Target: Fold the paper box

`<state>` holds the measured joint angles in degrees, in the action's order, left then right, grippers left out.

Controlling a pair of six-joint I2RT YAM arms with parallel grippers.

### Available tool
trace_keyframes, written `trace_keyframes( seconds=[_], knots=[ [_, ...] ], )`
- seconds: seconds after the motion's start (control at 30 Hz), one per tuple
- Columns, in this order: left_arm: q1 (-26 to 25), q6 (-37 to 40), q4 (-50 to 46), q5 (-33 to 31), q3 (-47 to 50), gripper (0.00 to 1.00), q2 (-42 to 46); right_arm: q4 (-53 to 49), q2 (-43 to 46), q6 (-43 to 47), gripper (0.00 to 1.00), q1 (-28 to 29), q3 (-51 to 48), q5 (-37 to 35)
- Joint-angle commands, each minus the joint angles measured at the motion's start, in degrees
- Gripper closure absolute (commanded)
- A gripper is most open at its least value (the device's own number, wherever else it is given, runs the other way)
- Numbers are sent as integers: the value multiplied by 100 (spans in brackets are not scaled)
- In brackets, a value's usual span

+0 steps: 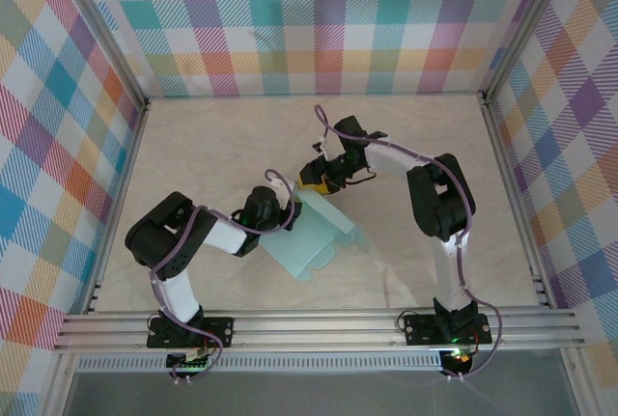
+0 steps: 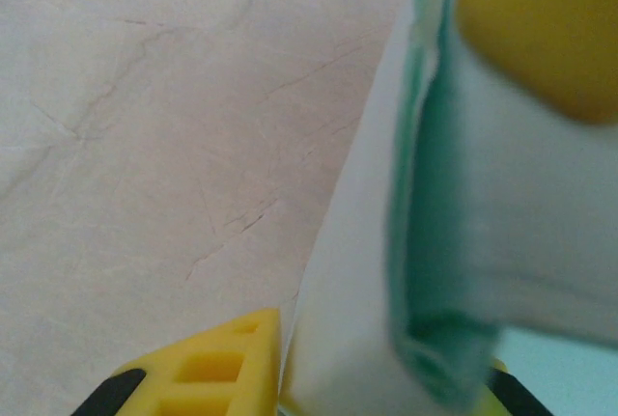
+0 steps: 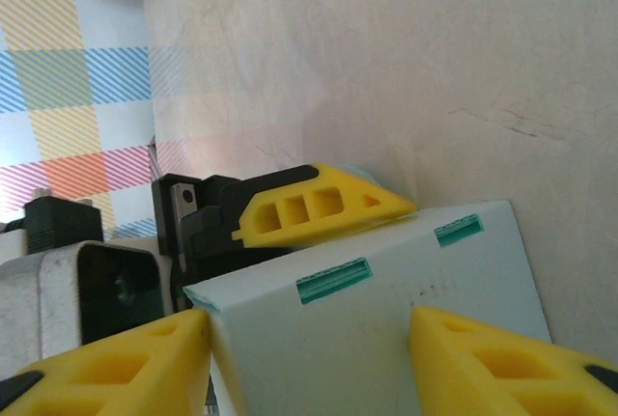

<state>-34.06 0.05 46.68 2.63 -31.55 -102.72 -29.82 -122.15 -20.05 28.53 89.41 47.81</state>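
The paper box is pale mint card, part folded, lying mid-table with one panel raised. My left gripper meets its upper left edge. In the left wrist view the folded card runs up between the yellow fingers, and the gripper is still part open around it. My right gripper hangs over the same edge from the far side. In the right wrist view it stands open astride a panel with two dark-teal slots. The left gripper's finger lies behind that panel's top edge.
The beige marbled table is walled by plaid panels at the back and both sides. A metal rail runs along the near edge by the arm bases. The right arm's elbow stands right of the box.
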Motion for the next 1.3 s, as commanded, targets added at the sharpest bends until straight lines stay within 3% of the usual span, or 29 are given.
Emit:
trace_keyframes(
  seconds=[0.0,0.1,0.33,0.7,1.03,1.27],
  knots=[
    [-65,-5,157,3,-198,79,-143,-261,-295,117,46,87,-195,-77],
    [-65,-81,166,81,-279,80,-189,-236,-307,103,45,113,-209,-17],
    [-66,-141,119,79,-297,95,-179,-206,-289,59,46,169,-213,-3],
    [-54,-269,8,57,-353,100,-146,167,4,-263,45,228,-395,-171],
    [-5,-359,-157,390,-407,100,103,704,1055,-1033,21,-155,-674,-977],
    [36,-574,-384,443,-615,100,120,1435,1976,-1349,19,-749,-1435,-1414]
  ],
)
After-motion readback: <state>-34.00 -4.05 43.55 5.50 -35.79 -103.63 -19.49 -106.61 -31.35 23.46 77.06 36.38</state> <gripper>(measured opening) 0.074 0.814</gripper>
